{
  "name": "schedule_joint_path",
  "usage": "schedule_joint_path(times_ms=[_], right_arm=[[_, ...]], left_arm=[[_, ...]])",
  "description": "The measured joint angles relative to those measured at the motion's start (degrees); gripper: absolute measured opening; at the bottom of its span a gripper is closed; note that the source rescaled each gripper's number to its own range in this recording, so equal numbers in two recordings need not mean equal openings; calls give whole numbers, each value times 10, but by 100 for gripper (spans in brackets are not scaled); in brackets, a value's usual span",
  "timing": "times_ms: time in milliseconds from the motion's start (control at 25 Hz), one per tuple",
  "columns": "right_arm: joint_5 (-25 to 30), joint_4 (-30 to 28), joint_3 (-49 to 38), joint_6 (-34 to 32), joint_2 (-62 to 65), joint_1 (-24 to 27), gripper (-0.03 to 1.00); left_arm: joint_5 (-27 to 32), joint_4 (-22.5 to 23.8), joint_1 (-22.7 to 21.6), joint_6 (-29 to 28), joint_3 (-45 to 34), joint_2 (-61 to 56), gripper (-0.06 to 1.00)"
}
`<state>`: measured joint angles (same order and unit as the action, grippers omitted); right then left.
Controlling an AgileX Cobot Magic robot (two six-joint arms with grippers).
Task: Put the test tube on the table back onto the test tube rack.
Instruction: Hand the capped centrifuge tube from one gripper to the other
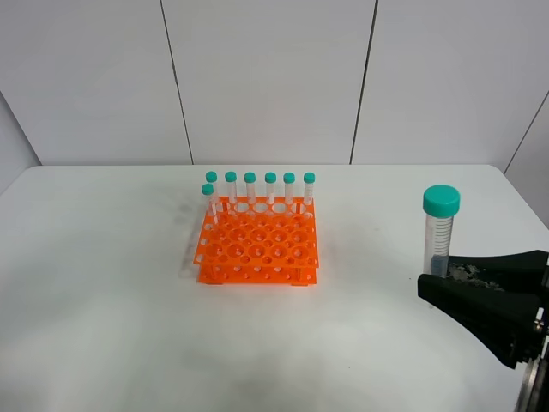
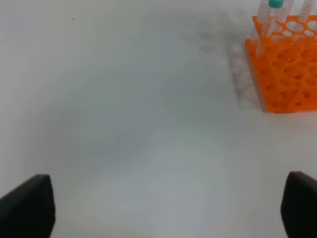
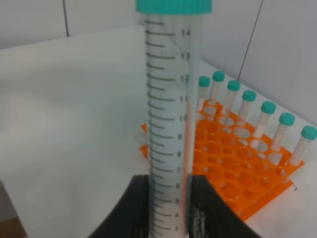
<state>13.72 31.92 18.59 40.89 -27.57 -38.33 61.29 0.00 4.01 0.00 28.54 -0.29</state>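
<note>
Nearest, at the right edge of the worktop (image 1: 111, 283), the right hand (image 1: 433, 281) pinches a test tube (image 1: 439, 236) low on its body. The tube stands upright, long axis vertical, teal-green screw cap on top; its lower end is hidden between the black fingers (image 3: 126, 213). Printed graduation marks run down its clear wall, numbered from 14 just under the cap, through 13, 12, 11 and 10, to 3 at the fingers. The left hand (image 2: 163, 201) hangs spread wide over bare worktop, holding nothing. Farther back, well apart from the held tube, sits the orange test tube rack (image 1: 257, 251), with seven capped tubes (image 1: 270, 189) upright along its far side. Grey wall panels (image 1: 266, 77) close the scene.
</note>
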Motion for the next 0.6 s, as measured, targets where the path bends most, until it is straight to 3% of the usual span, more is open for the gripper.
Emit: schedule_joint_path(times_ms=[600], right_arm=[[-32, 6, 0, 6, -112, 0, 3]], left_arm=[[0, 0, 0, 0, 0, 0, 100]])
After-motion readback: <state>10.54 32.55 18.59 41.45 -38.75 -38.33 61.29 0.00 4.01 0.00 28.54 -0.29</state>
